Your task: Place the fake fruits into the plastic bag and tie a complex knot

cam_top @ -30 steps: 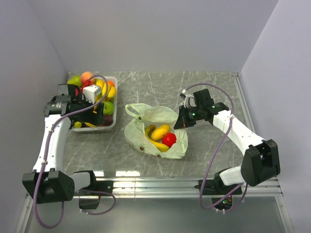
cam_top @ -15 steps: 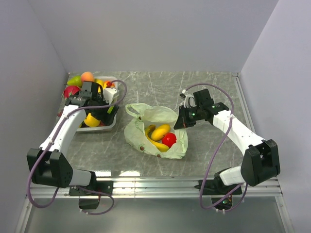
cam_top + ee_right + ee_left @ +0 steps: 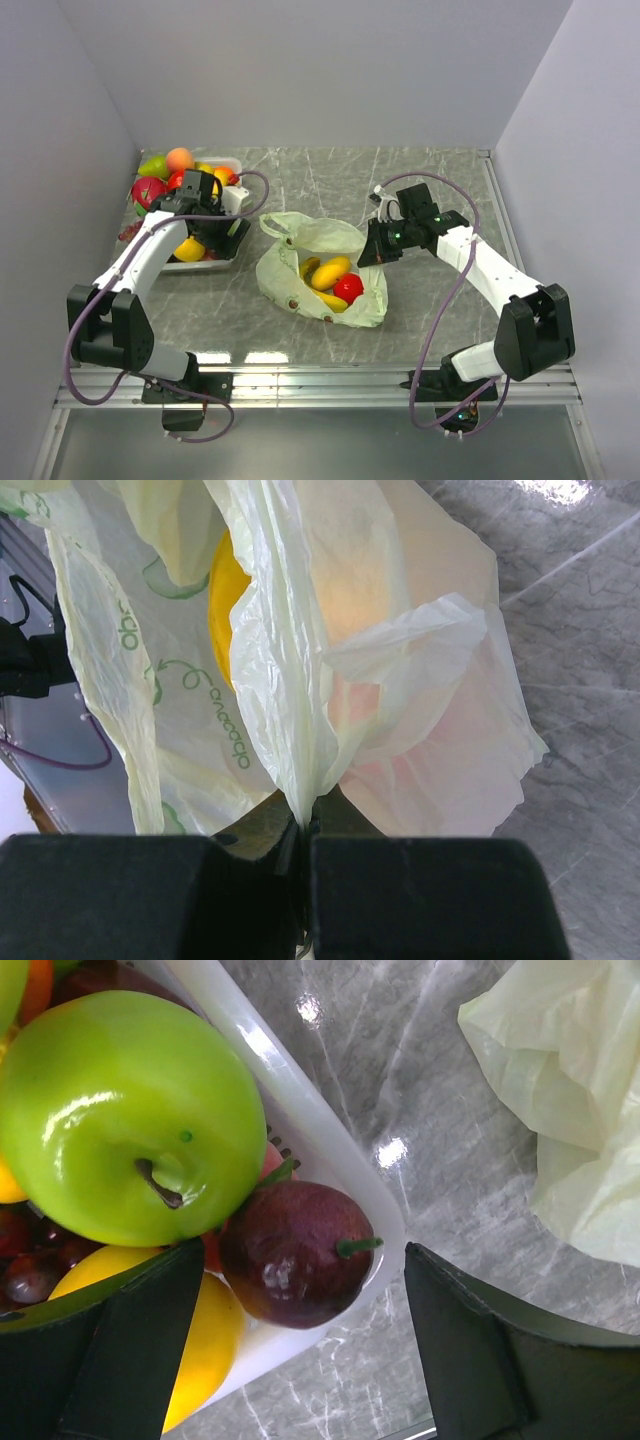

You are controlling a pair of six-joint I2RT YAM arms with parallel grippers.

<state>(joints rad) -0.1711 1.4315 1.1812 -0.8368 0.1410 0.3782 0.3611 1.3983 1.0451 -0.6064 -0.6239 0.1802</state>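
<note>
The pale-green plastic bag point(image 3: 318, 240) lies open mid-table with a yellow fruit point(image 3: 332, 270), a banana point(image 3: 327, 300) and a red apple point(image 3: 348, 288) inside. My right gripper point(image 3: 370, 248) is shut on the bag's right rim; in the right wrist view the film point(image 3: 300, 660) runs down between the closed fingers point(image 3: 305, 825). My left gripper point(image 3: 215, 238) is open and empty over the tray's near right corner. In the left wrist view it point(image 3: 300, 1345) straddles a dark red fruit point(image 3: 295, 1260), beside a green apple point(image 3: 130, 1115) and a yellow lemon point(image 3: 205, 1345). No knot shows.
A clear plastic tray point(image 3: 225, 262) at the back left holds several more fruits, among them a peach point(image 3: 180, 157) and a red apple point(image 3: 148, 190). Its white rim point(image 3: 320, 1145) shows in the left wrist view, with the bag's edge point(image 3: 575, 1090) to the right. Grey walls close three sides.
My left arm has come down and a little to the right over the tray's near right corner, toward the bag. The right arm and the bag have stayed still.
</note>
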